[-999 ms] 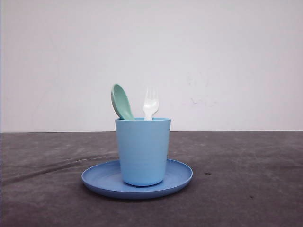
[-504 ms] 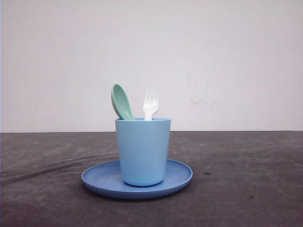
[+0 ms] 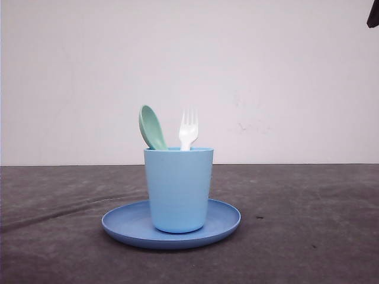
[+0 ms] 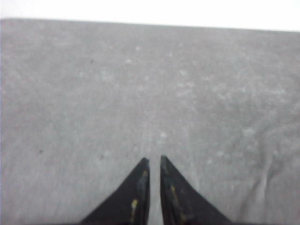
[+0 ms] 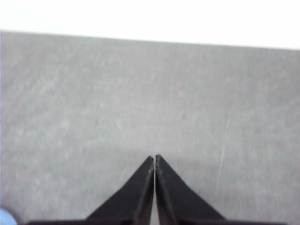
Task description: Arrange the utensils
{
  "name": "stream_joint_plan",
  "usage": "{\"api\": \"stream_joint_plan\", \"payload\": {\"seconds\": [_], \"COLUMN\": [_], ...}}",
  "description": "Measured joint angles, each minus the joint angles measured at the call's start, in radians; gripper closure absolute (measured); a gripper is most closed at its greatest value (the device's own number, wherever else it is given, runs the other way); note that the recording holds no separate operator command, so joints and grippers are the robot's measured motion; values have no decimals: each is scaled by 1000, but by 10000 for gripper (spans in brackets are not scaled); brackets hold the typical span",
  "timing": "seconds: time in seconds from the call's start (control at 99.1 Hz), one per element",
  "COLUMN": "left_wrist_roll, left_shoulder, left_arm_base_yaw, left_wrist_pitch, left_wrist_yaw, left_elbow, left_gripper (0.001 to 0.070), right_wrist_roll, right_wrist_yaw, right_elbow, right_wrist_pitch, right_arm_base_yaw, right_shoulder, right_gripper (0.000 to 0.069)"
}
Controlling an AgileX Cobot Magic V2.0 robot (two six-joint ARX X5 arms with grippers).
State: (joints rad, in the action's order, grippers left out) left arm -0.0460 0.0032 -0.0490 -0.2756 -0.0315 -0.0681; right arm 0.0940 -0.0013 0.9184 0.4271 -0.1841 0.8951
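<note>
fork (image 3: 188,129) and spoon (image 3: 152,127) stand in cup (image 3: 178,189); left gripper (image 4: 153,160) and right gripper (image 5: 154,157) closed, empty.

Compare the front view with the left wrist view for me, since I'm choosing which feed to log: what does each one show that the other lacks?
Front view: the light blue cup standing on the blue plate, with the green spoon and white fork upright inside it. Left wrist view: the left claw, its fingers nearly together and holding nothing, above bare surface. Both views share the dark grey table and the pale wall beyond it.
</note>
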Motion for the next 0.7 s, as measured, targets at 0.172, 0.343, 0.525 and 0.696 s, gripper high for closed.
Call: {"api": "stream_joint_plan", "payload": {"seconds": [0.172,0.343,0.525,0.696], "left_wrist_roll": [-2,-3,-3,-3], "left_shoulder": [2,2,2,2], "left_arm_base_yaw": [0,0,0,0], "left_wrist_pitch": [63,74,74,74], "left_wrist_yaw": [10,10,10,10], "left_elbow": [25,29,29,29], "left_gripper": [695,695,695,695], "right_wrist_roll": [0,0,0,0], "right_wrist_yaw": [0,0,1,1], "right_elbow": [0,0,0,0], "right_wrist_pitch": [-55,-96,-123,-149], "right_arm_base_yaw": [0,0,0,0], "right_shoulder": [-1,-1,-1,-1], "right_gripper": [687,687,687,687]}}
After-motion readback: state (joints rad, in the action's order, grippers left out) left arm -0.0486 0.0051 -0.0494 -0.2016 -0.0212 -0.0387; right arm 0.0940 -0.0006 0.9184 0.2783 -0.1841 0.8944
